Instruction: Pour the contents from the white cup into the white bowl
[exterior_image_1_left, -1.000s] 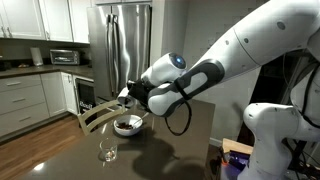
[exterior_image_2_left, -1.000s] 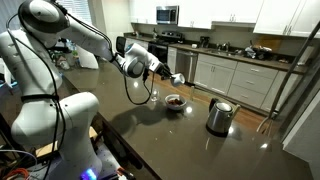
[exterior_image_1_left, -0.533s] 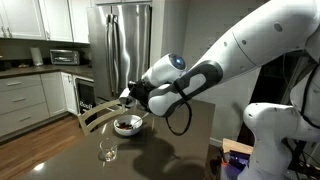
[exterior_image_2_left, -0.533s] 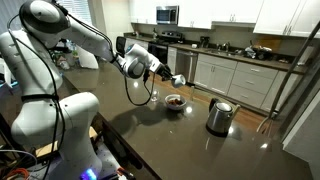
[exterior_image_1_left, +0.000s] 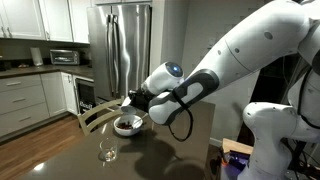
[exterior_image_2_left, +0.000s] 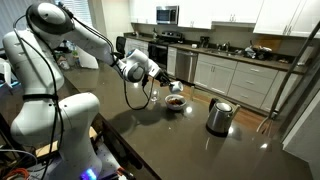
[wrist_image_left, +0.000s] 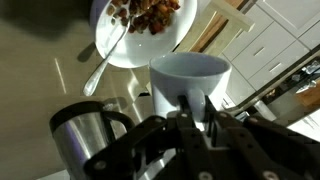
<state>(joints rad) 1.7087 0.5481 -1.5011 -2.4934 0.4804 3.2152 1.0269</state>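
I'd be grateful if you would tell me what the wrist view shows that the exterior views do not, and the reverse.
Wrist view only: a metal utensil resting in the white bowl and the food there, both seen clearly. Exterior views only: the clear glass, the refrigerator and the robot arm. Shared: the white cup, the bowl and the steel kettle.

Glossy white rounded arm (exterior_image_1_left: 255, 45); black wrist (exterior_image_1_left: 165, 100); looping black cable (exterior_image_1_left: 188, 122).
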